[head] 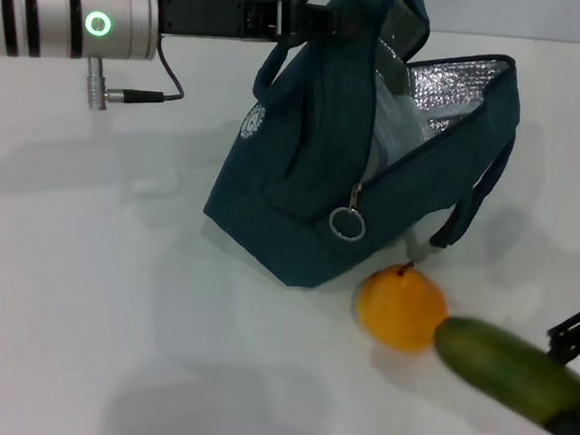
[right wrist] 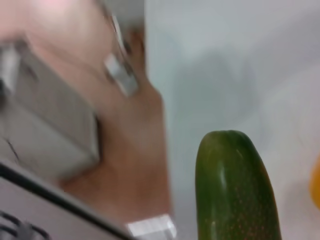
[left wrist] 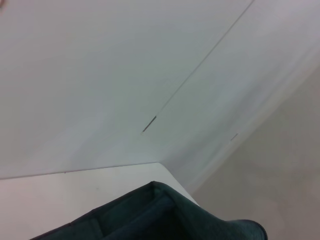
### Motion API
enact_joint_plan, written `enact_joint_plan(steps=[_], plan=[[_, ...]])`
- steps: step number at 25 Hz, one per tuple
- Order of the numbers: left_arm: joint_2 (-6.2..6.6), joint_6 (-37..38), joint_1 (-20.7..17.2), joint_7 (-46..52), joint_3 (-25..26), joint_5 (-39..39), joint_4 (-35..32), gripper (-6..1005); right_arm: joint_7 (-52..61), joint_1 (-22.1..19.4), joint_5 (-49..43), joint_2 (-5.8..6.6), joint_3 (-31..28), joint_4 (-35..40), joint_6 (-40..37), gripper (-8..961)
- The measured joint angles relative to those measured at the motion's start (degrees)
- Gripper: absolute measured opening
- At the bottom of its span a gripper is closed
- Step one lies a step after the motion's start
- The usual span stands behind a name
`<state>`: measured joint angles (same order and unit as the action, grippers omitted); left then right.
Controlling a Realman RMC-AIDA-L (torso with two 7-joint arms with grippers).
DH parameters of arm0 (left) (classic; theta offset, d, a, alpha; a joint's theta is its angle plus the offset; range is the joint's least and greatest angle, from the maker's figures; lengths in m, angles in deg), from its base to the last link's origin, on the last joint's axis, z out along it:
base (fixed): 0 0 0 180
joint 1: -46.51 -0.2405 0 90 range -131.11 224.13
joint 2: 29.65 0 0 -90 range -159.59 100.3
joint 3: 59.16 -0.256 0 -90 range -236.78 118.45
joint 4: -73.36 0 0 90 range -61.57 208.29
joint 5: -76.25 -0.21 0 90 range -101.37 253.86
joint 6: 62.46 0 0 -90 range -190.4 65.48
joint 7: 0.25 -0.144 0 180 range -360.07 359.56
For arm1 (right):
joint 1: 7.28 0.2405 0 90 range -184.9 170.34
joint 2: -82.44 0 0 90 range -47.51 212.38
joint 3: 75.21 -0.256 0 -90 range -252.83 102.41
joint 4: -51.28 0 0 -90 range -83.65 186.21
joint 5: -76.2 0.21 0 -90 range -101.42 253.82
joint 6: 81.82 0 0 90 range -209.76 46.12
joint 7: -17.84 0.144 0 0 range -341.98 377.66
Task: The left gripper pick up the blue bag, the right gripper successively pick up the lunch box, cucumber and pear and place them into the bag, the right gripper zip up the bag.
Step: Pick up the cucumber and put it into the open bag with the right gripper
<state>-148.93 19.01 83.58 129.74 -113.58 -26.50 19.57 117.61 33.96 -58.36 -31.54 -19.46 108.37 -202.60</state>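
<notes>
The blue bag (head: 312,189) stands tilted on the white table, its mouth open and its silver lining showing. My left gripper (head: 319,15) is shut on the bag's handle at the top; in the left wrist view the bag's fabric (left wrist: 160,215) shows only at the bottom. A pale lunch box (head: 396,120) lies inside the bag. The yellow-orange pear (head: 401,307) rests on the table just in front of the bag. At the lower right my right gripper (head: 569,381) is shut on the green cucumber (head: 508,372), which shows at the bottom of the right wrist view (right wrist: 235,190) and is held beside the pear.
The zip pull ring (head: 347,224) hangs at the bag's front corner. A dark strap (head: 475,206) droops off the bag's right side. The white table (head: 114,315) stretches to the left and front. The left arm's silver body (head: 66,8) crosses the top left.
</notes>
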Motion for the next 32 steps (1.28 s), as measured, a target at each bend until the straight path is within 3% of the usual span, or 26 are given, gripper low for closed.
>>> enact_joint_plan(steps=[3, 6, 8, 10, 14, 15, 16, 18, 23, 32], plan=[[0.02, 0.0, -0.1, 0.0, 0.0, 0.0, 0.0, 67, -6.5, -1.4, 4.6, 3.45, -8.0, -7.6, -2.2, 617], [0.02, 0.1, 0.1, 0.0, -0.2, -0.1, 0.0, 67, -12.3, -4.4, 14.0, 7.64, -9.5, -15.3, -2.0, 617], [0.02, 0.1, 0.2, 0.1, -0.2, -0.1, 0.0, 67, -15.4, -6.0, 18.0, 8.39, -11.9, -17.8, -1.8, 617], [0.02, 0.2, 0.3, 0.0, -0.2, -0.2, 0.0, 67, -19.6, -8.5, 22.8, 7.69, -16.7, -18.7, -1.5, 617], [-0.07, 0.4, 0.3, -0.2, -0.3, -0.2, 0.0, 67, -29.5, -12.3, 33.2, 3.51, -24.6, -20.0, 0.1, 617], [-0.10, 0.4, 0.2, -0.2, -0.3, -0.2, 0.0, 67, -32.7, -13.3, 36.8, 1.69, -26.1, -20.9, 1.2, 617], [-0.10, 0.4, 0.1, -0.2, -0.3, -0.1, 0.0, 67, -35.3, -13.8, 39.7, 0.30, -26.6, -21.8, 2.1, 617], [-0.11, 0.4, 0.1, -0.2, -0.3, 0.0, 0.0, 67, -39.8, -14.2, 44.6, -1.36, -26.6, -25.1, 3.9, 617], [-0.22, 0.6, 0.1, 0.1, -0.4, 0.2, 0.0, 67, -54.6, -10.4, 50.6, -1.67, -24.8, -40.1, 7.2, 617], [-0.29, 1.2, -0.3, 0.8, -1.1, 1.5, 0.0, 66, -68.9, -6.9, 50.2, -1.99, -22.9, -46.4, 21.7, 617]])
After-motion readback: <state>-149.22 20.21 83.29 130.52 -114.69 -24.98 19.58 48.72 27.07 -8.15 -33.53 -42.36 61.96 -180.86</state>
